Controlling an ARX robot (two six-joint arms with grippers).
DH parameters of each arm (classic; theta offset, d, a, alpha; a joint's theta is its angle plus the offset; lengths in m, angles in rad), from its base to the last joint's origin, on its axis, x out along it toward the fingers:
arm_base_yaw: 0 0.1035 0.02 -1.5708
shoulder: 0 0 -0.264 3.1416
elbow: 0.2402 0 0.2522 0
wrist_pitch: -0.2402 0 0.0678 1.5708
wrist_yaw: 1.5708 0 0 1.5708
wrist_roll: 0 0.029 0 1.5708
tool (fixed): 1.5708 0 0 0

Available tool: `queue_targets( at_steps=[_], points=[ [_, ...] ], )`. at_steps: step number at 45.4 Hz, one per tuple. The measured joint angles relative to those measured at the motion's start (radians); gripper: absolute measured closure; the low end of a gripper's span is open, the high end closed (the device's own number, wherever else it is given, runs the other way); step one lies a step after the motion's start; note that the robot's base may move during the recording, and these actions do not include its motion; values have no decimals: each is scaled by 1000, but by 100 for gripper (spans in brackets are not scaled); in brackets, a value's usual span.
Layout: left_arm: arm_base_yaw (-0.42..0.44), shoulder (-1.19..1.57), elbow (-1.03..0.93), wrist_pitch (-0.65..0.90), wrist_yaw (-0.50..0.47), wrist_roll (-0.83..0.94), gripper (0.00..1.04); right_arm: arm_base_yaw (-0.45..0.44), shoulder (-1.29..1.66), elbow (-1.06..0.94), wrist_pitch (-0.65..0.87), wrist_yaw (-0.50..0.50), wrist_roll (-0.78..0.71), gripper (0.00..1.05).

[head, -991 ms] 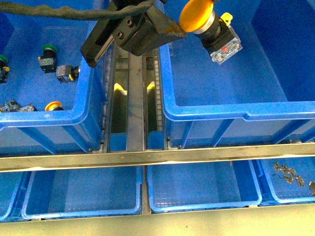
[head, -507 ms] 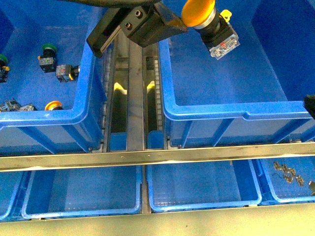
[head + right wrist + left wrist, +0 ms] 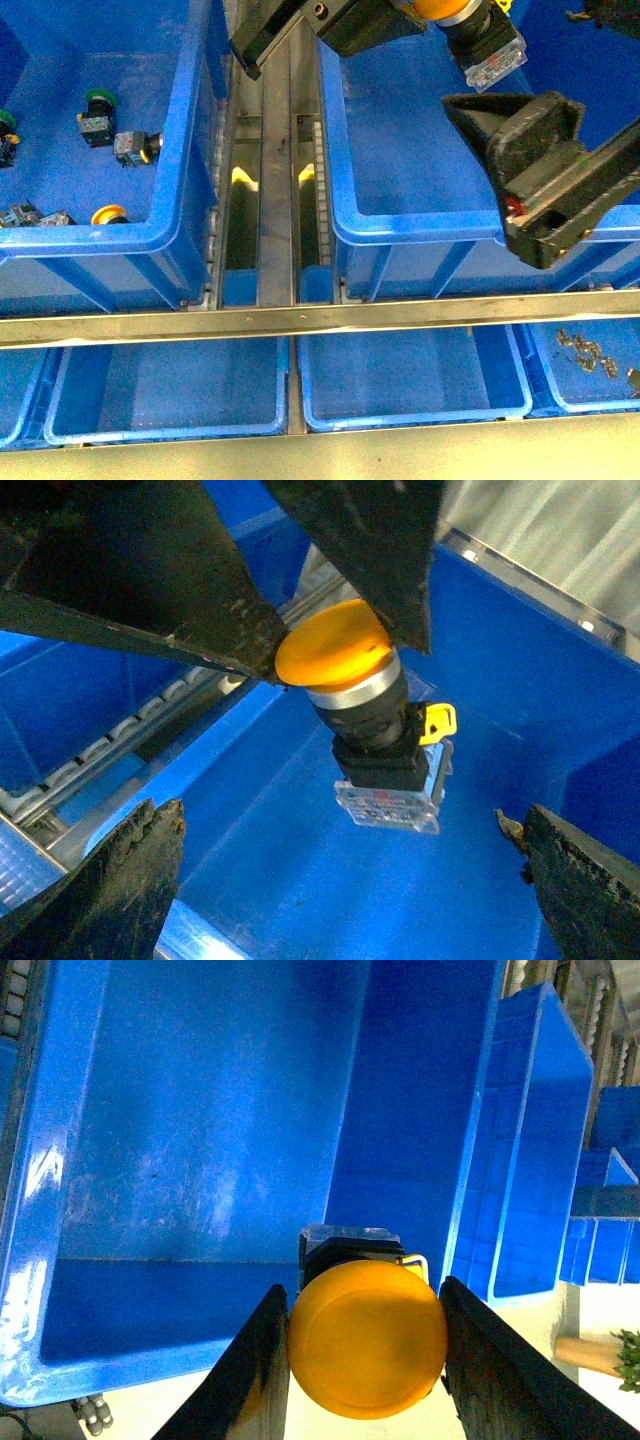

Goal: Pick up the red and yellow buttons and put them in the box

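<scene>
My left gripper point(image 3: 425, 12) is shut on the yellow button point(image 3: 450, 8) by its cap, at the top of the front view. The clear-ended switch body point(image 3: 492, 58) hangs over the box point(image 3: 420, 228), a large deep blue crate. The left wrist view shows the yellow cap point(image 3: 367, 1338) clamped between both fingers point(image 3: 255, 1380), above the crate's floor. My right gripper point(image 3: 520, 185) is open and empty over the crate's right side. Its wrist view point(image 3: 340, 900) shows the held button point(image 3: 335, 650) above and between its spread jaws. No red button is in view.
A second blue crate point(image 3: 185, 150) at the left holds green-capped pushbuttons point(image 3: 97, 98) and other yellow-capped ones point(image 3: 110, 214). A conveyor channel point(image 3: 270, 180) runs between the crates. A metal rail point(image 3: 300, 320) crosses the front, with shallow blue trays point(image 3: 400, 375) below it and small metal parts point(image 3: 585, 350) at the right.
My left gripper has carried the yellow button right and toward the top edge of the front view, over the crate. My right gripper has come into view from the right.
</scene>
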Motion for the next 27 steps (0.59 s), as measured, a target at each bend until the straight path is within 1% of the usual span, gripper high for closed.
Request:
queue_targets(
  at_steps=[13,20,27],
  points=[
    [-11,2,8,-9,-5,-2,69,5,151,64,95,20,-72,6],
    [-12,3,11,-9,-39,-28,69,-4,211,117,113,20,-93,6],
    [-7,11,16,-9,-53,-45,69,-9,256,146,133,22,-102,6]
  ],
)
